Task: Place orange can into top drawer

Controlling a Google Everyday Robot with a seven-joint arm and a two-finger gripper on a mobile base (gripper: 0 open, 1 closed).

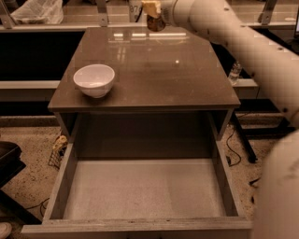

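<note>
My gripper [152, 13] is at the top of the view, above the far edge of the cabinet top. It is shut on the orange can [155, 23], which hangs lifted clear of the brown surface; only the can's lower part shows below the pale fingers [150, 7]. The top drawer [65, 172] stands pulled fully open at the front, below the cabinet top, its pale speckled floor bare. My white arm runs from the gripper down the right side of the view.
A white bowl [94, 80] sits on the left of the cabinet top [187, 79]. A clear plastic bottle [235, 72] stands on a ledge to the right. A plastic bag [35, 11] lies at the back left. Cables lie on the floor to the right.
</note>
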